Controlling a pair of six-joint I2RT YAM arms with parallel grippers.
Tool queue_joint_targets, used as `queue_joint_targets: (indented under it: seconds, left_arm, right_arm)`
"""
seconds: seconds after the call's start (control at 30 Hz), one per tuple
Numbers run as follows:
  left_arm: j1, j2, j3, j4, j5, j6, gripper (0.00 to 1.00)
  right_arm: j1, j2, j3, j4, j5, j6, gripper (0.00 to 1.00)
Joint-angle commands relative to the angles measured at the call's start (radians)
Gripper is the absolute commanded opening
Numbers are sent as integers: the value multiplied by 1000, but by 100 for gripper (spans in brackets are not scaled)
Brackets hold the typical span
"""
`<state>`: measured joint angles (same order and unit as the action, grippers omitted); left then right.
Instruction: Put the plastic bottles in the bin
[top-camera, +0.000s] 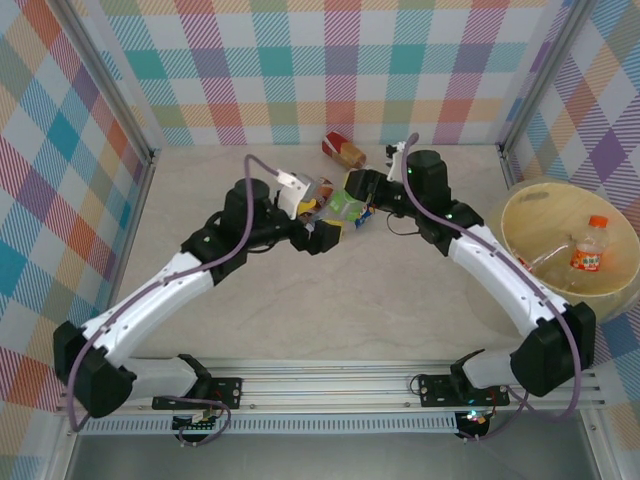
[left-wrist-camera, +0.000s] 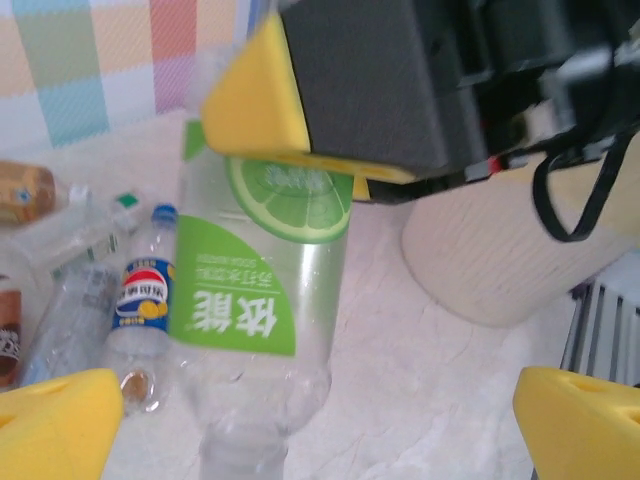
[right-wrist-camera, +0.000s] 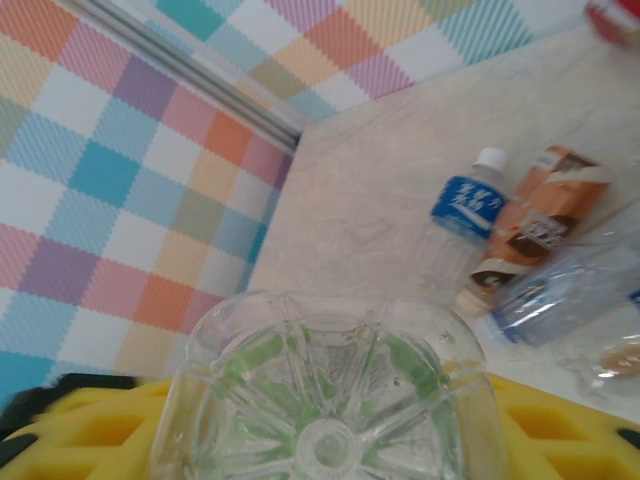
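**Green-labelled bottle pinched by the right claw at the far middle of the table**

The green-labelled bottle (left-wrist-camera: 250, 300) is clear, with a lime slice printed above its green label. It sits at the far middle of the table (top-camera: 300, 300), between the two arms. The right gripper (top-camera: 358, 200) pinches it: yellow pads press against both sides of its ribbed base in the right wrist view. Its neck points toward the left gripper (left-wrist-camera: 320, 430), whose yellow fingers (left-wrist-camera: 60, 420) stand spread wide, one on either side of the neck and clear of it.

Just beside the held bottle, more bottles lie on the table. Among them are a blue-labelled bottle (right-wrist-camera: 462, 205) with a white cap and, touching it, a brown-labelled bottle (right-wrist-camera: 540, 220). A red-labelled bottle (top-camera: 343, 150) lies by the far edge.

The bin (top-camera: 520, 215), round and pale yellow, stands at the right edge of the table, well apart from the held bottle. Inside it stands an orange-capped bottle (top-camera: 590, 245), with a clear bottle (top-camera: 545, 262) lying next to it.
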<state>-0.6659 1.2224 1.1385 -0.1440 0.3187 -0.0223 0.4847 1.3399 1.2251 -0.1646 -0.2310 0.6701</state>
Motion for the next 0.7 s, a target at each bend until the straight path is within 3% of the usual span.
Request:
queue_joint_targets:
  seconds: [0.0,0.33,0.57,0.67]
  left_arm:
    - [9,-77,-40,103,-100,-39,100]
    - [25,-192,-145,145,-511,-118,100]
    - [38,-168,-146,111,-567,-139,100]
    - [41,-150,-142,109,-573,-148,100]
  right_arm:
    - [1,-72,34,-99,125,-121,49]
    - [1,-166,67,-196,304,-287,48]
    - [0,-228,113,-229,388,-389,48]
    - [0,-241,136,-255,480,-443,48]
